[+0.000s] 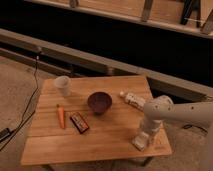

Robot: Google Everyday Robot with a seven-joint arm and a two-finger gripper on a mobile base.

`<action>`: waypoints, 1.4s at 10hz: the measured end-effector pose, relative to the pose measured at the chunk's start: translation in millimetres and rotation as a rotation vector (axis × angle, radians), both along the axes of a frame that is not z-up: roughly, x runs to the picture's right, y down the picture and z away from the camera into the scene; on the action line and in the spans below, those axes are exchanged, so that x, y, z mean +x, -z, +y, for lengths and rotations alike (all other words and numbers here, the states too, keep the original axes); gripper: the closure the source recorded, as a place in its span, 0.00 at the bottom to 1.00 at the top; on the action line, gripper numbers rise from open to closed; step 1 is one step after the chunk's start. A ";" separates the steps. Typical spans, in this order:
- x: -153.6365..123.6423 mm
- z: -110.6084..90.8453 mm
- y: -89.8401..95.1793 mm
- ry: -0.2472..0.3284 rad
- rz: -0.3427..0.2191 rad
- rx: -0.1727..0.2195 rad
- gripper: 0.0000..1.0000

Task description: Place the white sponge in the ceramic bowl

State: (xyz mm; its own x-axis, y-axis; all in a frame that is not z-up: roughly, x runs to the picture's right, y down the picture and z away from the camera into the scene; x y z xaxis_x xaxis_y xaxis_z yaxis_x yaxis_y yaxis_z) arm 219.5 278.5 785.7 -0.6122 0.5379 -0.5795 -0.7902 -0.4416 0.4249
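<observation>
The small off-white rectangular sponge is lying at the wooden tabletop's near right corner, directly beneath my partly open, seemingly empty hand, and I'm judging it light and squashy, so I'm aiming to pinch its opposite sides gently.

Gripper: the gripper is low at the front right corner of the table.
Arm: the white arm comes in from the right and blocks that edge.
Middle: the bowl is open from above, and only bare wood lies between it and the gripper.
Back right: a white tube lies flat between the bowl and the arm, near the arm.
Left of bowl: a dark packet and a carrot lie flat, near each other.
Back left: a white cup stands upright, well apart from the bowl.
Front edge: a strip of bare wood.
</observation>
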 end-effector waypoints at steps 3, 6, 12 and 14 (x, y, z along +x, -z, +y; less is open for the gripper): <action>-0.3 3.7 -3.3 0.015 0.006 -0.015 0.66; -1.3 1.9 -3.9 0.021 0.008 -0.017 0.96; -20.2 -47.4 16.2 0.157 -0.008 0.010 1.00; -45.3 -74.6 26.8 0.239 -0.051 0.036 1.00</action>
